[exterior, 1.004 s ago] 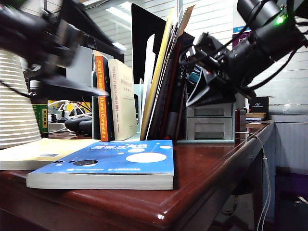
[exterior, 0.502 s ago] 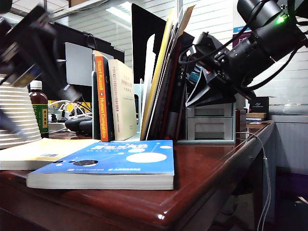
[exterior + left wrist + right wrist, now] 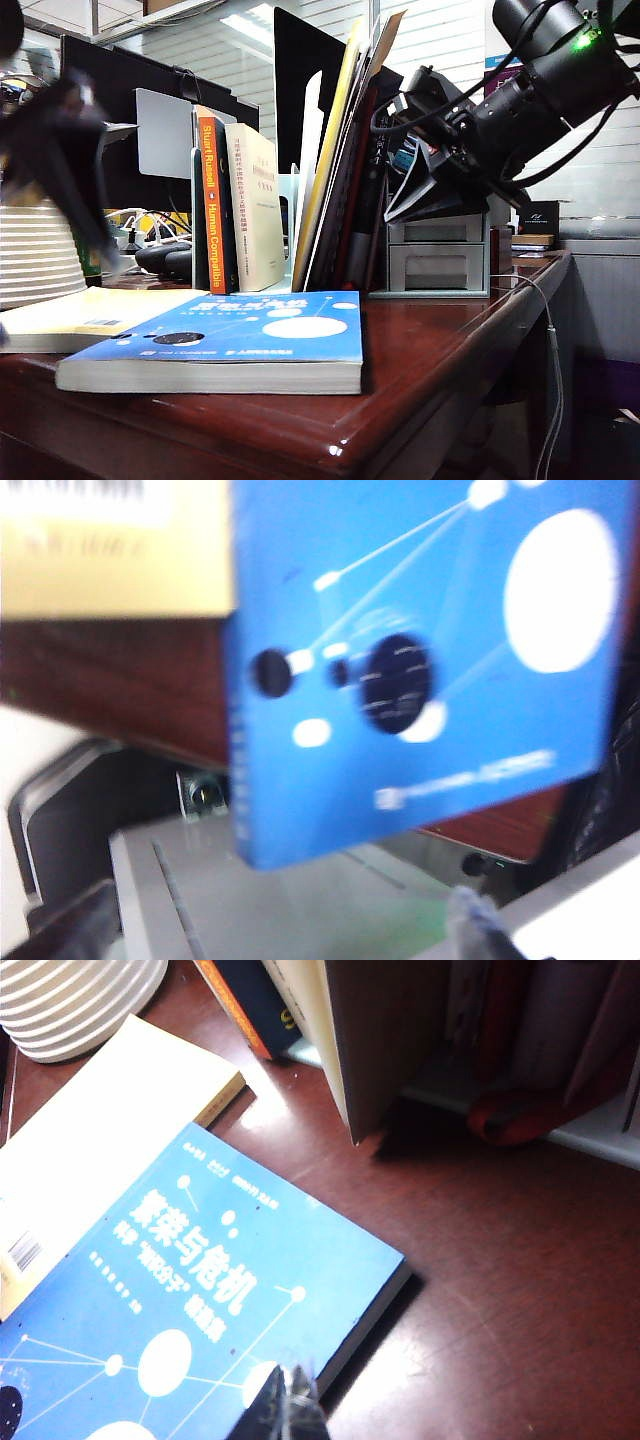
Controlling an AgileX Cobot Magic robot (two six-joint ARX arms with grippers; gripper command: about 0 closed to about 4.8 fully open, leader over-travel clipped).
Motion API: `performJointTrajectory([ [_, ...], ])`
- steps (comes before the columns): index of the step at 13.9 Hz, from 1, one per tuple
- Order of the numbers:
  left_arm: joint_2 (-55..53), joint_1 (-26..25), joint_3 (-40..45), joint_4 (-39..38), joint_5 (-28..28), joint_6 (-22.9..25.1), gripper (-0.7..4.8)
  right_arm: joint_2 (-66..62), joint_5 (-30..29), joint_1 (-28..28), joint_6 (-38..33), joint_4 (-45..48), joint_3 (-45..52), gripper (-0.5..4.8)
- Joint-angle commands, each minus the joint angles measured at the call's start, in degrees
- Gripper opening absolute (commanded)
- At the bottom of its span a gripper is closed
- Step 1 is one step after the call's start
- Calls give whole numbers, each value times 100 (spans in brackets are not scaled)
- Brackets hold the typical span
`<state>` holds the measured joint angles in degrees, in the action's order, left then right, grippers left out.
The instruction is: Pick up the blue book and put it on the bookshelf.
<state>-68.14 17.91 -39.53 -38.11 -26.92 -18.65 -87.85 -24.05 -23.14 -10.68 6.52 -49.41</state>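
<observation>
My left hand [image 3: 60, 180] is a dark blur at the left of the outside view, above the yellow book [image 3: 90, 315]; it is wide open. Its wrist camera looks down on the blue book [image 3: 420, 660], flat at the worktop [image 3: 440, 350] edge. The bookshelf [image 3: 305, 190] stands behind with upright books. My right hand [image 3: 290, 1405], closed and empty, hovers over the blue book's corner; its wrist view shows the white title. An office window lies beyond.
</observation>
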Motion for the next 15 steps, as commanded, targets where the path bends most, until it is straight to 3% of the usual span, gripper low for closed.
performJointTrajectory([
  [1,-87,2,275,732,-166,-376,468,26,-28,-2,22,63,-20,-1],
  [4,-129,2,522,1272,-323,-686,466,26,-24,-2,24,63,-17,-1],
  [13,-1272,2,632,2035,-944,-686,453,24,-11,-2,22,66,-17,-1],
  [14,-1296,2,632,2103,-1102,-686,382,24,-9,-2,24,66,-17,-1],
  [15,-1296,2,632,2114,-1174,-686,239,24,-7,-2,24,66,-17,-1],
])
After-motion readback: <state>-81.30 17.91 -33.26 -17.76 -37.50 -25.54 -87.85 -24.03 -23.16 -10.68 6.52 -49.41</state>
